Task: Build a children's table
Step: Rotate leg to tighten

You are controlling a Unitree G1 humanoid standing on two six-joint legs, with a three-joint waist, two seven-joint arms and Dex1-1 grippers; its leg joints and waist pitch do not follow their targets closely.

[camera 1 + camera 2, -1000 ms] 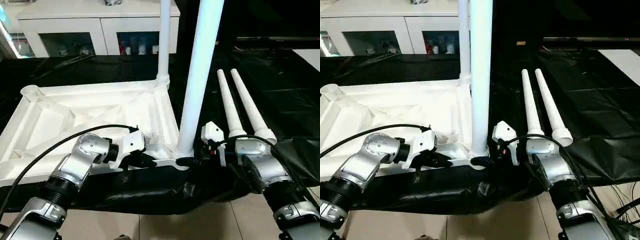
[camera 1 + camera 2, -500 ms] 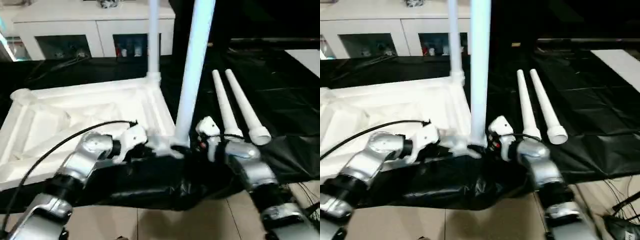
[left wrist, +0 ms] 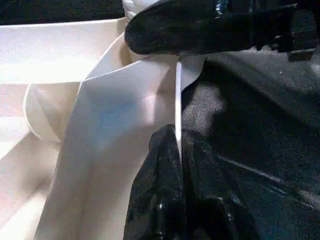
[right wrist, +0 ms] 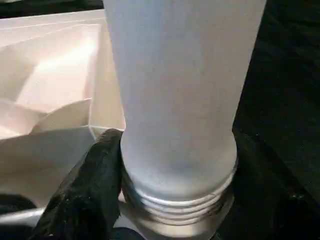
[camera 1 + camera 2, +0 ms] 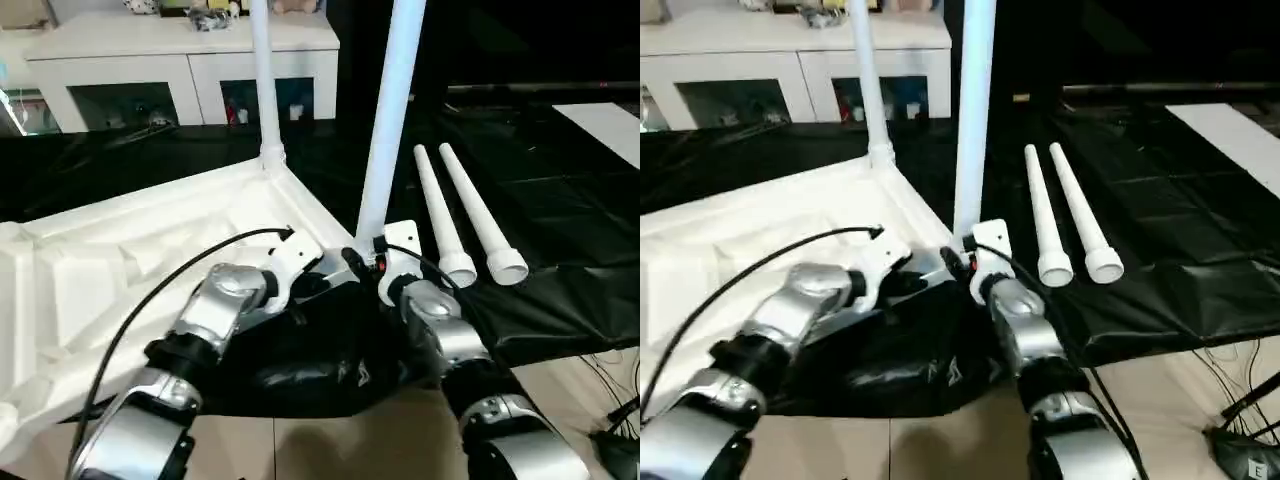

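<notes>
The children's table top (image 5: 120,260) lies upside down, ribs up, on the black cloth. One white leg (image 5: 262,80) stands in its far corner socket. A second leg (image 5: 392,110) stands in the near corner socket. My right gripper (image 5: 362,256) is shut on this leg's threaded base (image 4: 175,150), with a black finger (image 4: 85,200) on either side. My left gripper (image 5: 320,284) is shut on the top's thin rim (image 3: 178,100) just beside that corner, fingertips (image 3: 165,150) pinched together. Two more legs (image 5: 440,215) (image 5: 482,218) lie side by side to the right.
The black-draped work table (image 5: 570,210) runs on to the right, its cloth bunched at the front edge (image 5: 330,365). A white cabinet (image 5: 190,50) with glass doors stands behind. Cables (image 5: 610,385) lie on the floor at the lower right.
The view has shifted. Both grippers keep their holds, and the near corner with its leg has moved away from me, turning the top; the two loose legs have stayed put.
</notes>
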